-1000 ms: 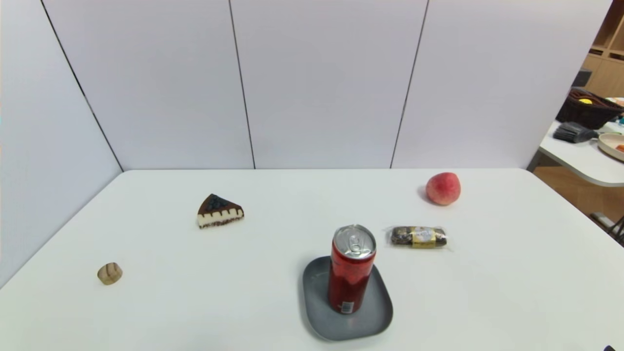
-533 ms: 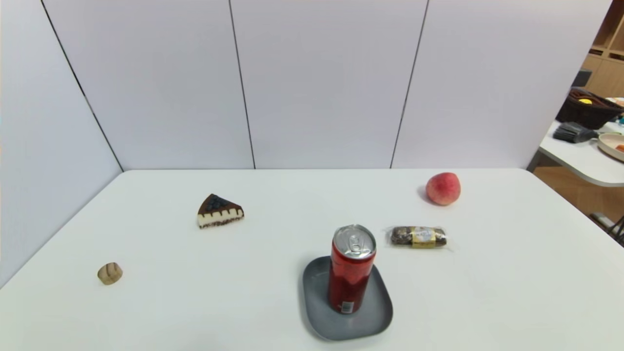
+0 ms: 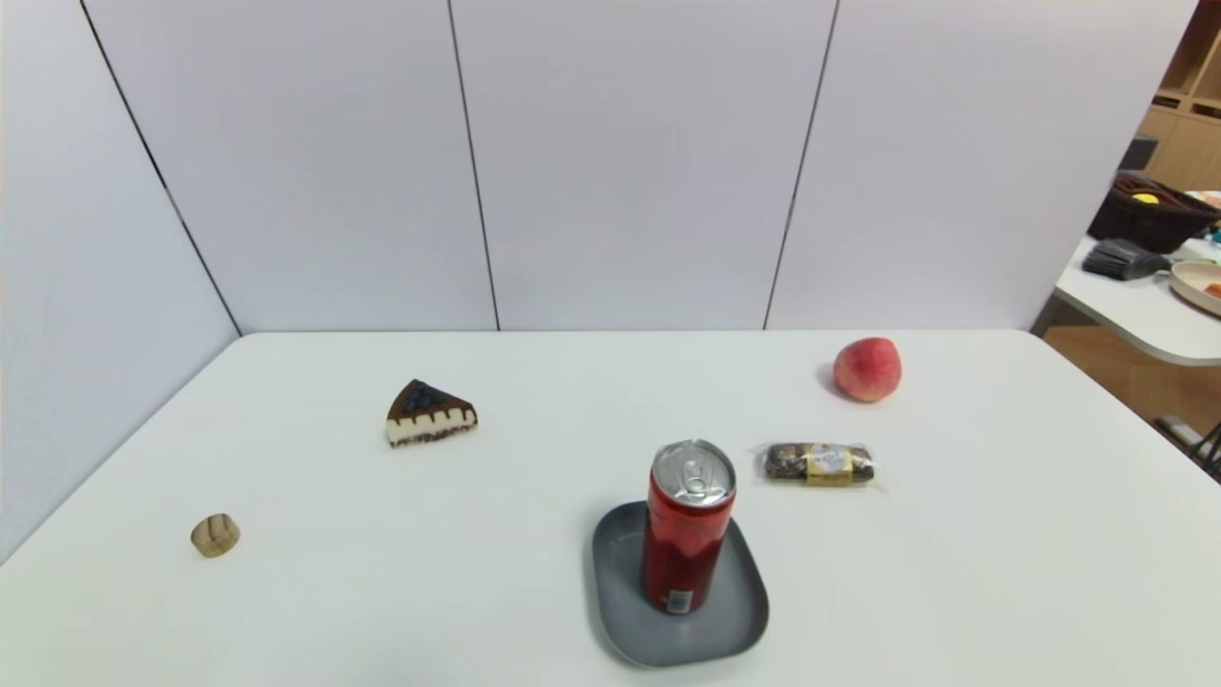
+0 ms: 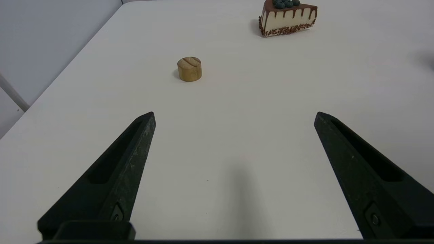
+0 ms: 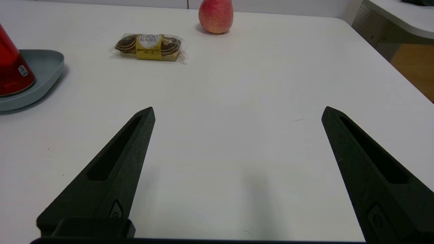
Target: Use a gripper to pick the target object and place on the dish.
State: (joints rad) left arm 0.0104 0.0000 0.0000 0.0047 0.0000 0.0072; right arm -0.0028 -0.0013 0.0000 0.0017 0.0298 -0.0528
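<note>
The tall red can with its silver top stands upright on the grey-blue dish near the table's front middle. The right wrist view catches the can's lower part and the dish rim off to one side. My right gripper hangs open over bare table, well apart from the dish, nothing between its fingers. Over the left part of the table my left gripper is open too and holds nothing. Neither gripper shows in the head view.
A chocolates pack lies right of the can, a peach farther back right. A cake slice and a small wooden cylinder sit on the left. A side table stands at the far right.
A dark tip at the head view's lower right corner has gone out of frame. The can and dish have not moved.
</note>
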